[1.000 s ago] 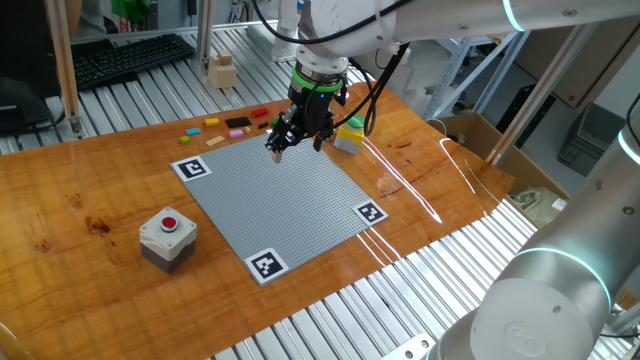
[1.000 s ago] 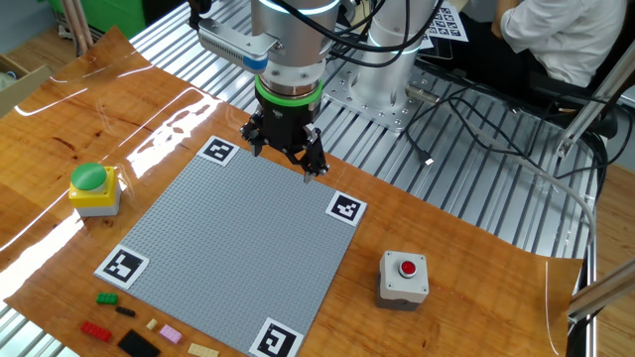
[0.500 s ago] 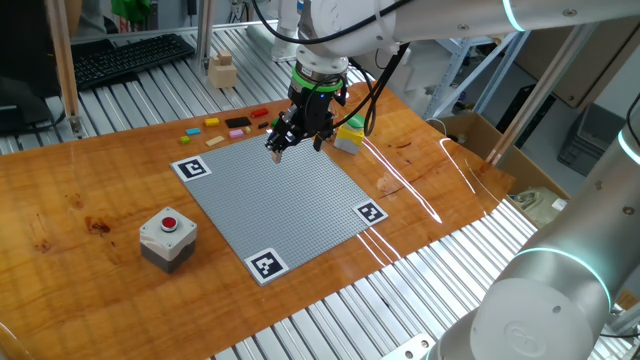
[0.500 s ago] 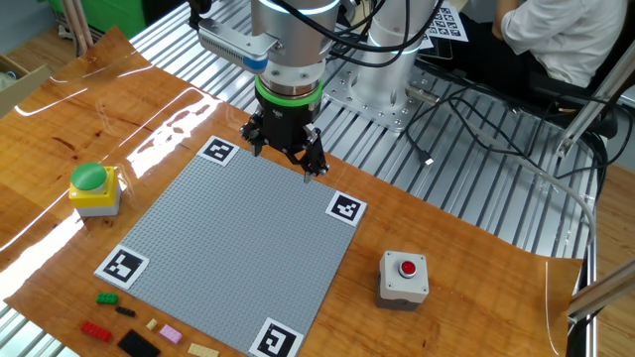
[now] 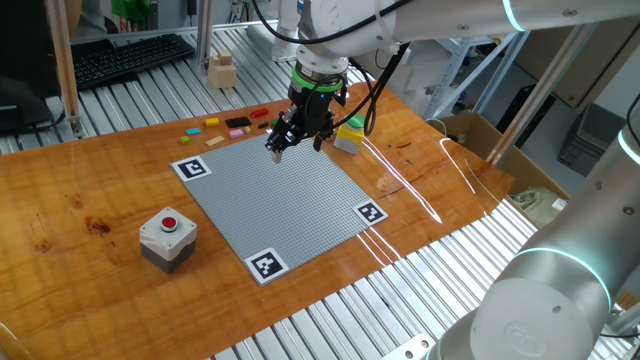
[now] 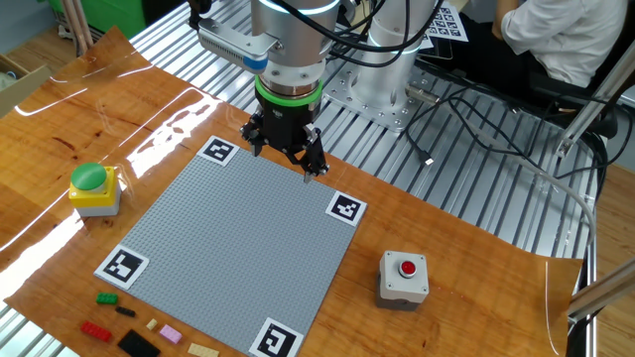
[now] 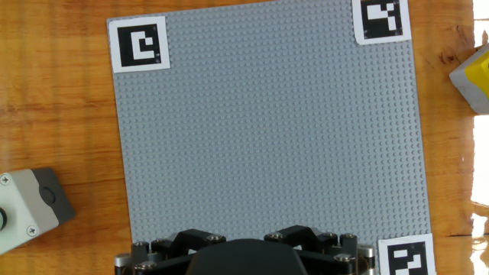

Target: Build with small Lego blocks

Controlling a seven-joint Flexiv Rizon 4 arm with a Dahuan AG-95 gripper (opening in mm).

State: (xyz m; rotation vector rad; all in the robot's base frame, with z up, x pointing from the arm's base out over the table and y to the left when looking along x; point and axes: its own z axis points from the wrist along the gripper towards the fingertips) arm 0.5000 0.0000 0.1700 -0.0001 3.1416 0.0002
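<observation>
The small Lego blocks lie loose on the wood beyond the far edge of the grey baseplate (image 5: 275,200): a black one (image 5: 239,122), a red one (image 5: 260,113), a yellow one (image 5: 212,122) and a pink one (image 5: 236,133). In the other fixed view the same blocks sit at the bottom left, among them a green one (image 6: 104,297), the red one (image 6: 96,330) and the black one (image 6: 137,344). My gripper (image 5: 297,146) (image 6: 284,159) hangs open above the baseplate, with nothing between its fingers. The hand view shows bare baseplate (image 7: 267,130) and the hand's dark housing (image 7: 244,256).
A grey box with a red button (image 5: 167,238) (image 6: 404,276) stands on the wood beside the baseplate. A yellow box with a green round top (image 5: 350,133) (image 6: 94,186) stands close to the gripper. A pale wooden block (image 5: 222,72) and a keyboard (image 5: 130,58) lie further back.
</observation>
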